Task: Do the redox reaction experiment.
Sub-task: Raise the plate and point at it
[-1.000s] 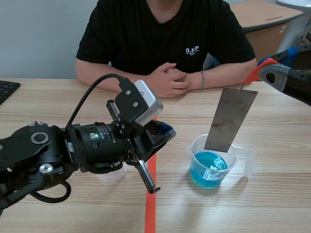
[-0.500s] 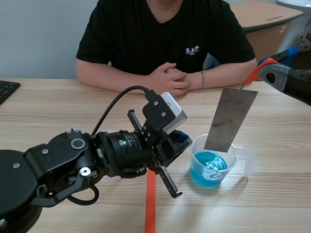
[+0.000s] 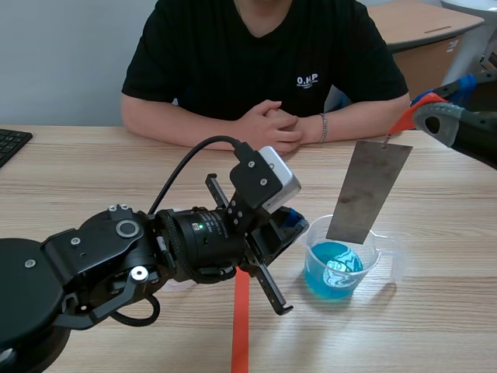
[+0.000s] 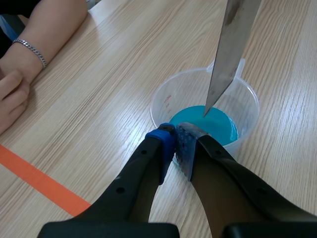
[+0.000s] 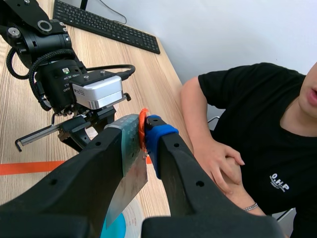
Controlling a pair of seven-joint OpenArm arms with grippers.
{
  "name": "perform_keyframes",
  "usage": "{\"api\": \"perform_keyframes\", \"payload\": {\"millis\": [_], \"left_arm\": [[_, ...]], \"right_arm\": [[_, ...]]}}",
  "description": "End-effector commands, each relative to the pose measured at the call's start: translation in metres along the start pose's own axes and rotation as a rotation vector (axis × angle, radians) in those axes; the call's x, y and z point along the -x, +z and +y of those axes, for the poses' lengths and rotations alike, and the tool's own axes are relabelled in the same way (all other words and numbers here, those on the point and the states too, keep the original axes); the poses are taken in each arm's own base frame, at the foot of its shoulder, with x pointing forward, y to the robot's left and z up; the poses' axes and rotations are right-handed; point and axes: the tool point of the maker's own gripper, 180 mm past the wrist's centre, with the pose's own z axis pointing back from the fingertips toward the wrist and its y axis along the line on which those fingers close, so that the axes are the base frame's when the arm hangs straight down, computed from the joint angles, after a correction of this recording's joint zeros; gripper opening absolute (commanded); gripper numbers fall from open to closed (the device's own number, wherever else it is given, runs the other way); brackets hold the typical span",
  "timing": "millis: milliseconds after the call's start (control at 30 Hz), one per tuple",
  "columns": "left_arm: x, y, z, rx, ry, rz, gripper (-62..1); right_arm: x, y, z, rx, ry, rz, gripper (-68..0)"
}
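A clear plastic beaker (image 3: 314, 235) holds blue liquid (image 3: 332, 270) right of the table's middle. A grey metal plate (image 3: 369, 190) hangs tilted over it from an orange hanger (image 3: 404, 118). My right gripper (image 3: 425, 109) is shut on that hanger, high at the right. In the right wrist view the orange hanger (image 5: 142, 130) sits between the fingers, with the plate (image 5: 130, 181) hanging below. My left gripper (image 4: 176, 143) is shut on nothing, its tips at the beaker's (image 4: 163, 99) near rim. The plate's (image 4: 233, 44) lower corner is close above the liquid (image 4: 215, 126); contact cannot be told.
A person sits across the table with clasped hands (image 3: 268, 128) resting on it. A black keyboard (image 3: 11, 144) lies at the left edge. An orange tape line (image 3: 241, 330) runs under my left arm.
My left arm moved right, from over the tape line to beside the beaker, then held still. The right gripper and the hanging plate have not moved.
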Motion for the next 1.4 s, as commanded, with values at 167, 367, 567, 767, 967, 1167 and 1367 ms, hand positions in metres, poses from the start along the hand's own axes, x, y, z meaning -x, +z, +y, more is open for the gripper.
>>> {"api": "perform_keyframes", "payload": {"millis": [167, 367, 567, 767, 967, 1167, 1367], "left_arm": [[-0.018, -0.003, 0.002, -0.004, -0.005, -0.053, -56.8], [-0.019, -0.004, 0.002, -0.005, -0.002, -0.054, -56.8], [-0.019, -0.004, 0.002, -0.005, -0.002, -0.055, -56.8], [-0.019, -0.004, 0.002, -0.005, -0.003, -0.054, -56.8], [-0.018, -0.004, 0.002, -0.005, -0.002, -0.053, -56.8], [-0.014, -0.002, 0.003, -0.007, -0.007, -0.034, -56.8], [-0.003, 0.004, 0.006, -0.010, -0.017, 0.003, -56.8]], "right_arm": [[-0.013, 0.000, -0.009, 0.009, 0.036, -0.035, -66.0], [-0.013, 0.000, -0.009, 0.009, 0.036, -0.035, -66.0], [-0.013, 0.000, -0.009, 0.009, 0.036, -0.035, -66.0], [-0.013, 0.000, -0.009, 0.009, 0.036, -0.035, -66.0], [-0.013, 0.000, -0.009, 0.009, 0.036, -0.035, -66.0], [-0.013, 0.000, -0.009, 0.009, 0.036, -0.035, -66.0], [-0.013, 0.000, -0.009, 0.009, 0.036, -0.036, -66.0]]}}
